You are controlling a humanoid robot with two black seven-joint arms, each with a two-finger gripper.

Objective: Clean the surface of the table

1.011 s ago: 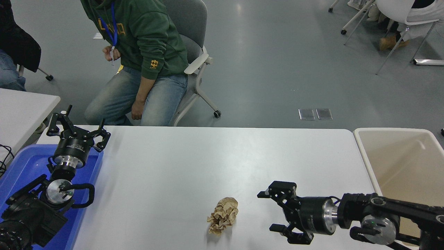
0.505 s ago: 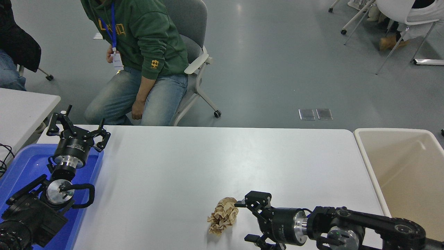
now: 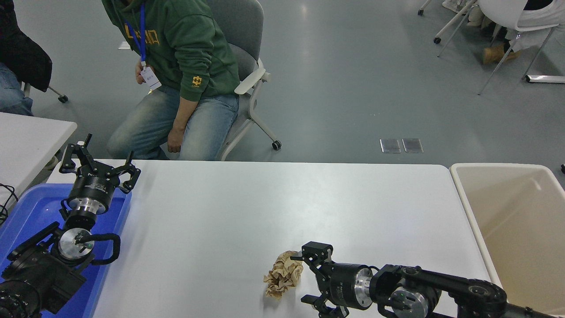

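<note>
Nearby, right claw (image 3: 306, 277) gapes beside crumpled paper (image 3: 284, 274); bin (image 3: 468, 207) rightward.

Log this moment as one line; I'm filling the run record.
right gripper: open, beside crumpled brown paper ball | ball: on white tabletop | left gripper: parked, open, over blue plastic tray

We are seeing a glossy grey-green floor (image 3: 353, 79) reflecting light, with a wheeled grey swivel chair (image 3: 247, 53) standing on it.

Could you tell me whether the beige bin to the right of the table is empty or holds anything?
Empty as far as visible: the beige bin shows only bare inner walls and floor; its near corner is hidden.
</note>
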